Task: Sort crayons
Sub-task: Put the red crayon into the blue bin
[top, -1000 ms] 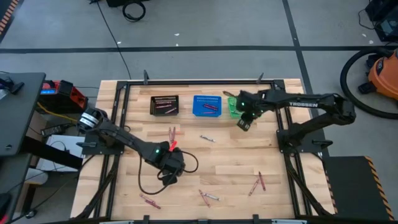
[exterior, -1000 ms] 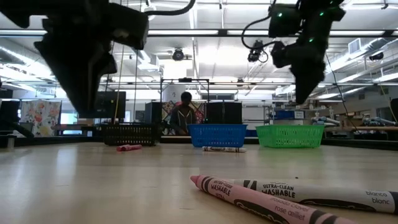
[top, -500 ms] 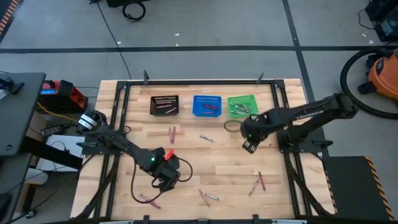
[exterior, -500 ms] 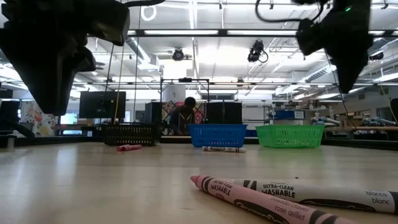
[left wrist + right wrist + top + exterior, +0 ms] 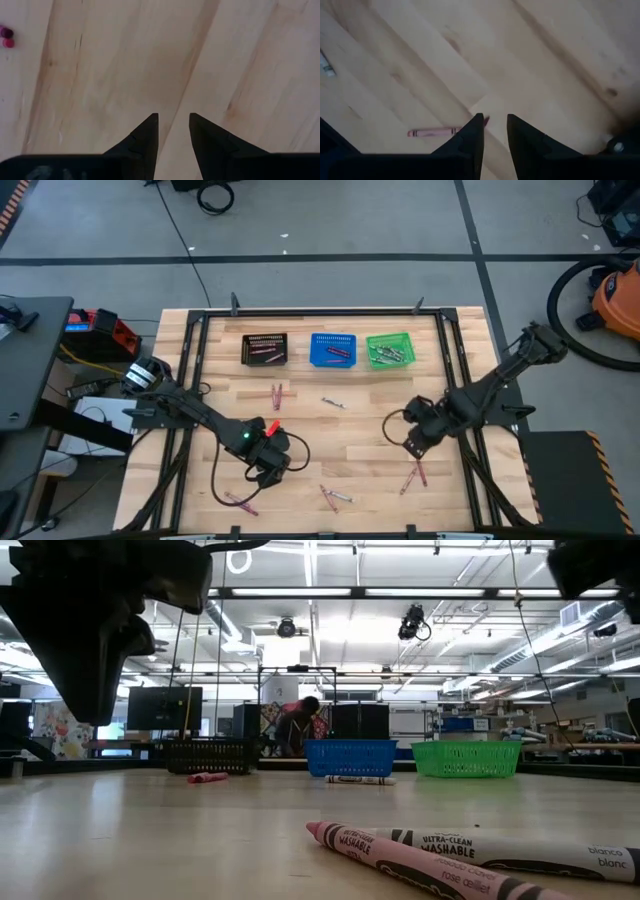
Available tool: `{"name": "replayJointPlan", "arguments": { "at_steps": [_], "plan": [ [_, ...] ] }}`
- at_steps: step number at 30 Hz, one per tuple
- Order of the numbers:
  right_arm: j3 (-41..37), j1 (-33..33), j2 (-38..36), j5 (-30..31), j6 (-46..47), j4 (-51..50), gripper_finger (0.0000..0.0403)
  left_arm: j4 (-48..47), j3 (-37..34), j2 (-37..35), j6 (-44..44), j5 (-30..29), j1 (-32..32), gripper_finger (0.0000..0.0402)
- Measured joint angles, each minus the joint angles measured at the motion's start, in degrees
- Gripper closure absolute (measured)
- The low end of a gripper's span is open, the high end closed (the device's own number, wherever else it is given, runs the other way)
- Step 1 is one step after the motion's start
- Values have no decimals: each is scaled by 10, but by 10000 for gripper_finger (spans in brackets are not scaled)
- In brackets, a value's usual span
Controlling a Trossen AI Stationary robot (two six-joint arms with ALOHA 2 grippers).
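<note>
Looking past your right gripper, its fingers slightly parted and empty, you see a pink crayon flat on the wooden table just beside one fingertip. Your left gripper, also parted, hovers over bare wood, crayon tips well apart.

Both arms dark/black, jointed, w/ thin black cables looping off wrists. Left claw: two matte-black tapered fingers. Right claw same; left wrist has small green LED + red bit.
</note>
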Motion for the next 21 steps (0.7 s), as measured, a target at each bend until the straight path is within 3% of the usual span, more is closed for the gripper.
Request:
{"name": "replayJointPlan", "arguments": {
  "at_steps": [7, 14, 21],
  "plan": [
    [0, 54, 46, -7, 62, 2, 312, 20, 0, 0, 11, -2, 0, 281],
    [0, 89, 118, -111, 100, 28, 312, 29, 0, 0, 12, -40, 0, 281],
    [0, 119, 148, -108, 133, 69, 312, 29, 0, 0, 12, -41, 0, 281]
  ]
}}
